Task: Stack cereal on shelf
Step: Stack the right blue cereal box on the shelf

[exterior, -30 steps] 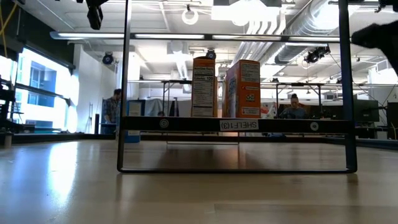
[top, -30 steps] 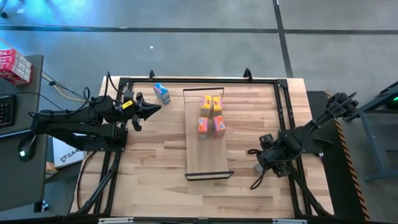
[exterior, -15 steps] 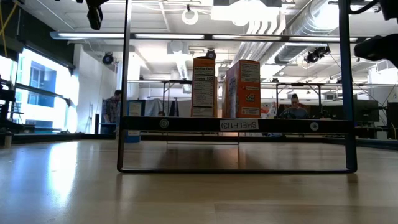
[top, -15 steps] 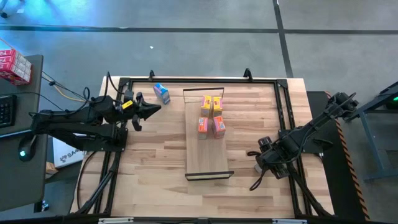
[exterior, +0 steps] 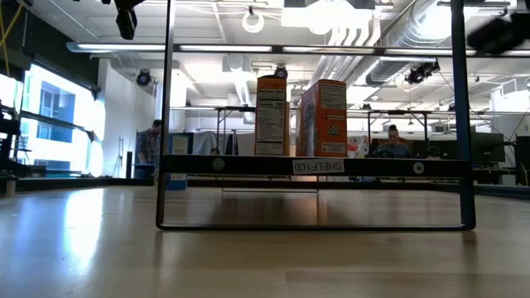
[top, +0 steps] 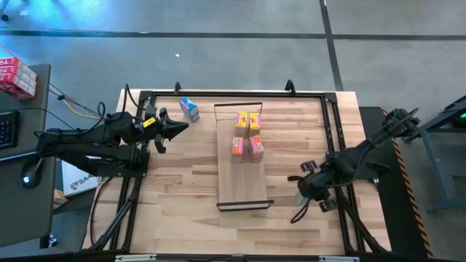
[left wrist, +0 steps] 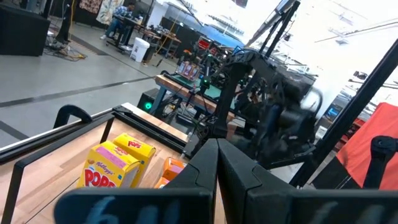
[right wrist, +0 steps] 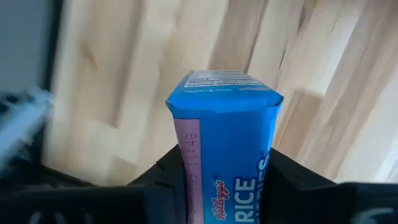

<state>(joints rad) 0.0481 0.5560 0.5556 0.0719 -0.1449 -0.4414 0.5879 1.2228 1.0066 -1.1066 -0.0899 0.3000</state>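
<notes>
The shelf (top: pixel 244 182) lies across the middle of the table. Two yellow cereal boxes (top: pixel 247 122) and two orange-pink ones (top: pixel 247 148) stand upright on it; the low view shows only the orange-pink ones. One blue cereal box (top: pixel 189 109) lies on the table near the far left corner. My right gripper (top: pixel 301 191) is at the table's right side, shut on another blue cereal box (right wrist: pixel 224 143). My left gripper (top: pixel 182 124) waits shut at the table's left, near the blue box there. My right gripper pinches the blue box between its two fingers, one finger (right wrist: pixel 176 171) on the narrow pink-striped side (right wrist: pixel 189 155) and the other on the opposite side (right wrist: pixel 273 158). The box's end flap points away from the wrist. It is clear of the table.
A dark metal frame (top: pixel 331 145) runs along the table's edges, close to my right arm. Red-and-white boxes (top: pixel 16 76) sit on a side stand beyond the table's left. Bare planks lie between the shelf and each arm (top: pixel 182 189).
My right gripper has shifted a little toward the table's near edge and turned slightly. In the low view its dark bulk dipped and then rose. The boxes on the shelf have kept still.
</notes>
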